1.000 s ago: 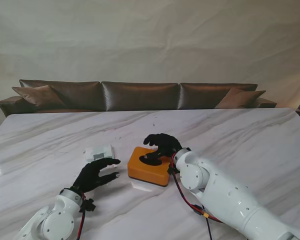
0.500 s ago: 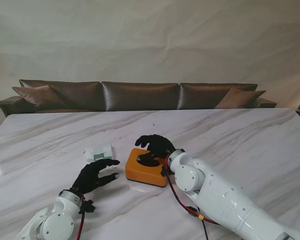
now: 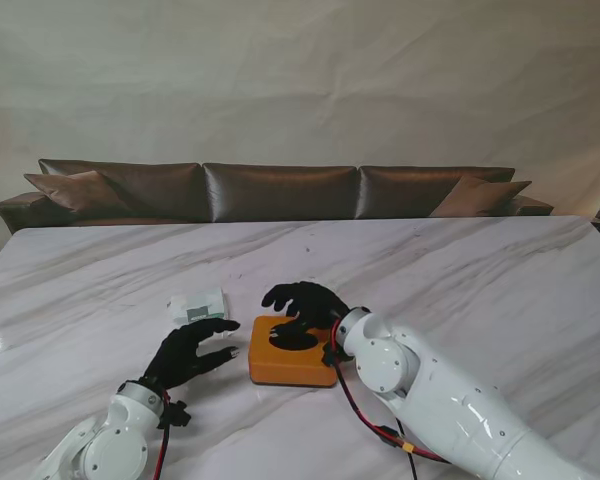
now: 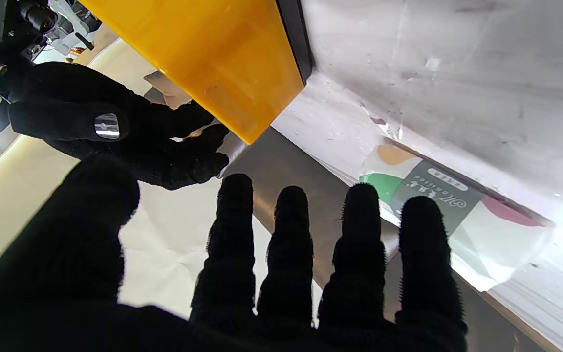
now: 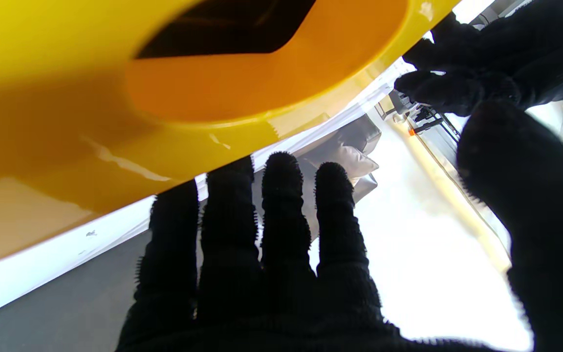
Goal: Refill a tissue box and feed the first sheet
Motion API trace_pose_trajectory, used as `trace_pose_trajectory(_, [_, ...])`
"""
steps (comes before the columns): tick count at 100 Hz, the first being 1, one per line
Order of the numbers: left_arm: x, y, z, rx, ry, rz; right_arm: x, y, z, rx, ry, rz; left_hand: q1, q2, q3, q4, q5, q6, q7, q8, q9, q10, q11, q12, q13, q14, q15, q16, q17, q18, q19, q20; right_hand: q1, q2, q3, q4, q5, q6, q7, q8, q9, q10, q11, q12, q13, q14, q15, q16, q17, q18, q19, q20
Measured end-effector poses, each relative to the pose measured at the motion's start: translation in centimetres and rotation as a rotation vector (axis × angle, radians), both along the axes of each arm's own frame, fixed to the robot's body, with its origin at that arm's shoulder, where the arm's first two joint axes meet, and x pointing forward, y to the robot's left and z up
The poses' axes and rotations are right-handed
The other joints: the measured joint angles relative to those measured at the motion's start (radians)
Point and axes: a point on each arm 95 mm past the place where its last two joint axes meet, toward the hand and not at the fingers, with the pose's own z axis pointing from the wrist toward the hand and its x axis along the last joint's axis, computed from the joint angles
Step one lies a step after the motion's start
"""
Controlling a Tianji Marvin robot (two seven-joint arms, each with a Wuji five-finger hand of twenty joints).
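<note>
Nearest the stand, the left hand hovers low over the marble table with its black-gloved fingers spread apart and nothing held between them; its wrist view shows all four fingers and the thumb straight and separate. Just to its right sits the orange tissue box, flat on the table, its dark oval opening facing up and its near-left corner close to the left fingertips without clearly touching them. The right hand reaches in from the right arm and is spread over the top of the box, palm down, thumb above the opening and fingers curving out past the box's far edge; whether the thumb presses on the lid cannot be told from the stand's view, and the right wrist view shows the fingers loose beside the orange lid rather than closed around it. A little farther from the stand and to the left lies the tissue pack, a small white wrapped packet, apart from both the box and the left hand. Beyond the table's far edge stands a dark sofa.
</note>
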Motion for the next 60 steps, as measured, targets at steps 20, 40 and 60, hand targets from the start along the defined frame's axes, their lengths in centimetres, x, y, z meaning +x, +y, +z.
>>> trace_pose_trajectory(20, [-0.1, -0.2, 0.0, -0.001, 0.0, -0.002, -0.3, -0.4, 0.5, 0.016, -0.021, -0.017, 0.0, 0.0, 0.0, 0.0, 0.0, 0.0, 0.0, 0.0, 0.0, 0.0, 0.0, 0.0, 0.0, 0.0, 0.0, 0.0, 0.0, 0.0, 0.0, 0.0, -0.016, 0.021, -0.046, -0.011, -0.036, 0.0, -0.022, 0.006, -0.064, -0.007, 0.002, 0.0, -0.131, -0.022, -0.091, -0.048, -0.046, 0.0, -0.03, -0.018])
trace_pose_trajectory(40, [-0.1, -0.2, 0.2, -0.001, -0.005, -0.001, -1.0, -0.8, 2.2, 0.006, -0.072, -0.065, 0.0, 0.0, 0.0, 0.0, 0.0, 0.0, 0.0, 0.0, 0.0, 0.0, 0.0, 0.0, 0.0, 0.0, 0.0, 0.0, 0.0, 0.001, 0.0, 0.0, -0.051, 0.024, -0.052, -0.036, -0.049, -0.002, -0.021, 0.006, -0.094, -0.015, -0.015, 0.0, -0.198, -0.034, -0.115, -0.07, -0.084, 0.012, -0.069, -0.019])
trace_pose_trajectory(60, [-0.3, -0.3, 0.4, 0.0, -0.008, -0.003, -2.3, -1.6, 3.6, -0.028, -0.118, -0.117, 0.0, 0.0, 0.0, 0.0, 0.0, 0.0, 0.001, 0.0, 0.0, 0.0, 0.0, 0.0, 0.0, 0.0, 0.0, 0.0, 0.0, 0.003, 0.0, 0.0, -0.054, 0.024, -0.059, -0.049, -0.047, -0.013, -0.021, 0.006, -0.094, -0.016, -0.015, 0.0, -0.19, -0.034, -0.083, -0.07, 0.069, 0.016, 0.08, 0.08])
